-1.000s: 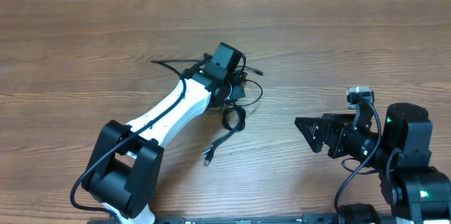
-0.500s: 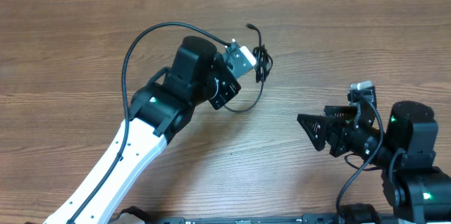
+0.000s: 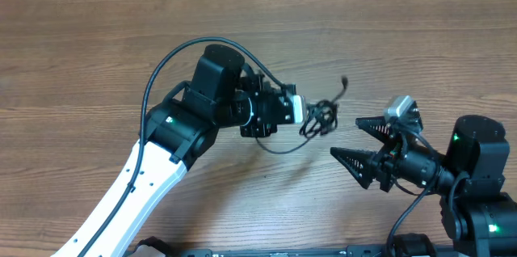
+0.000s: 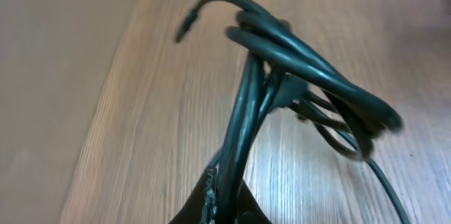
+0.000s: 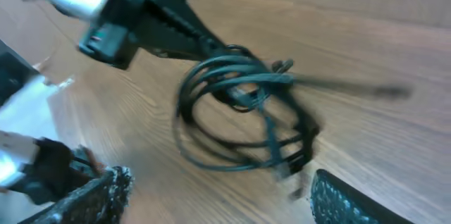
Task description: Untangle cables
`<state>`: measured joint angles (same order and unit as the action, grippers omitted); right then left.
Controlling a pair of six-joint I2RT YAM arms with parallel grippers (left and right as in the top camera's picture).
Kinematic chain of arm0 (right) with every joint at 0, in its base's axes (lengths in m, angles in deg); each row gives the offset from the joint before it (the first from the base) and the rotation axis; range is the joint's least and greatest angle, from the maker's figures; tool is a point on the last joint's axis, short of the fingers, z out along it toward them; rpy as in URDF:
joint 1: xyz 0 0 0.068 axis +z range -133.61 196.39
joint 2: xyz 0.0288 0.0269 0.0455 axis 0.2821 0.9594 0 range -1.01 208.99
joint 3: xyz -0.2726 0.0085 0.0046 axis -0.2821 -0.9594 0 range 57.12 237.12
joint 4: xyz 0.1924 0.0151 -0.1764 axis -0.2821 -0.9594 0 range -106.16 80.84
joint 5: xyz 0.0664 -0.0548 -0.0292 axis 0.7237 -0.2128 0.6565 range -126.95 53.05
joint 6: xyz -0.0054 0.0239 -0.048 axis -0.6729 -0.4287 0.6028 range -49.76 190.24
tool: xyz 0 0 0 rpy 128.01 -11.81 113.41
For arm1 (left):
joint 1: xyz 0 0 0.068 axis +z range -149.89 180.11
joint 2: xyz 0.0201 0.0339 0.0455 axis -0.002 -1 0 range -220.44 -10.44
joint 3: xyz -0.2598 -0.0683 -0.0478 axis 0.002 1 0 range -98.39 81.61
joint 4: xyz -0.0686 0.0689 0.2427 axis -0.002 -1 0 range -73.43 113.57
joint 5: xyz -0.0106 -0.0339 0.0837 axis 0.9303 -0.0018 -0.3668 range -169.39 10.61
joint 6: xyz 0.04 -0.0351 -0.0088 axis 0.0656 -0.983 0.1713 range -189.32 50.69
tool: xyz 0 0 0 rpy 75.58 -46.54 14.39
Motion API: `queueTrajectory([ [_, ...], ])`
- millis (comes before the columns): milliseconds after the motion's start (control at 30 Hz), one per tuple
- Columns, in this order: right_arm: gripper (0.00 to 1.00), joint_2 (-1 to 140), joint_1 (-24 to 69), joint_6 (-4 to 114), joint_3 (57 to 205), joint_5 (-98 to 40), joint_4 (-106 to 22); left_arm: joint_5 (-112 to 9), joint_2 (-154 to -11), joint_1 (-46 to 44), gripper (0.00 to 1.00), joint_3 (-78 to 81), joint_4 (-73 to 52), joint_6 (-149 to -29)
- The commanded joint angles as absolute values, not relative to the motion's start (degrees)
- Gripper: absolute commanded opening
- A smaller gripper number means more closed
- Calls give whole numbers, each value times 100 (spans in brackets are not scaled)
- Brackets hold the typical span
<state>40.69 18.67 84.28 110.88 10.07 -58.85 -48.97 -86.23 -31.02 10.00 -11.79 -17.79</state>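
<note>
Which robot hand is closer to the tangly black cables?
Left. The left gripper has its jaws shut on the cables; the right gripper is close beside them, jaws open, holding nothing.

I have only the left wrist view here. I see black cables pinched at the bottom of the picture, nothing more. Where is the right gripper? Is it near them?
Observer: The overhead view shows the right gripper to the right of the cables, apart from them, jaws open and pointing at them.
Operator: Do the cables lie on the table?
Observer: The right wrist view shows them hanging from the left gripper. Whether the lowest loop touches the table, I cannot tell.
Operator: Is one end free?
Observer: Overhead, one plug end sticks out toward the upper right, blurred.
</note>
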Motion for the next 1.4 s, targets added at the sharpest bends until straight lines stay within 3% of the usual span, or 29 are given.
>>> queueTrajectory([
  [0,80,4040,1891,8874,11376,234,-5912,-4355,-8369,-3118,4,969,-1214,-1204],
  [267,87,4040,1895,10124,11621,-188,-5953,-3844,-8043,-3091,4,969,-1244,-802],
  [433,100,4036,1895,11254,11636,599,-6126,-3308,-7993,-3091,4,969,-1229,-603],
  [533,98,4038,1895,11722,11636,1475,-6410,-2699,-7998,-3093,4,969,-982,-607],
  [700,78,4038,1895,11722,11636,2068,-6530,-2231,-8006,-3102,4,969,-691,-616],
  [733,68,4038,1895,11722,11636,2186,-6528,-2229,-8006,-3104,4,969,-643,-688],
  [833,25,4038,1895,11698,11636,2452,-6526,-2240,-8009,-3104,4,969,-608,-915],
  [900,8,4038,1895,11678,11636,2487,-6535,-2275,-8011,-3102,4,969,-608,-1047],
  [933,4,4038,1895,11678,11636,2487,-6548,-2310,-8011,-3102,4,969,-608,-1110],
  [1000,4,4038,1895,11676,11636,2485,-6574,-2519,-8011,-3102,6,969,-608,-1278],
  [1067,4,4038,1895,11652,11636,2478,-6598,-2808,-8011,-3102,14,969,-608,-1521],
  [1100,4,4038,1895,11601,11636,2461,-6591,-2989,-8011,-3102,29,969,-608,-1781],
  [1133,4,4038,1895,11532,11636,2441,-6589,-3116,-8011,-3102,37,969,-608,-2002],
  [1200,4,4038,1889,11285,11636,2135,-6585,-3523,-8011,-3102,88,969,-615,-2850],
  [1233,4,4038,1889,11134,11636,1960,-6572,-3643,-8011,-3102,99,969,-615,-3160],
  [1367,4,4038,1889,10168,11636,1136,-6316,-3580,-8000,-3102,100,969,-617,-4069],
])
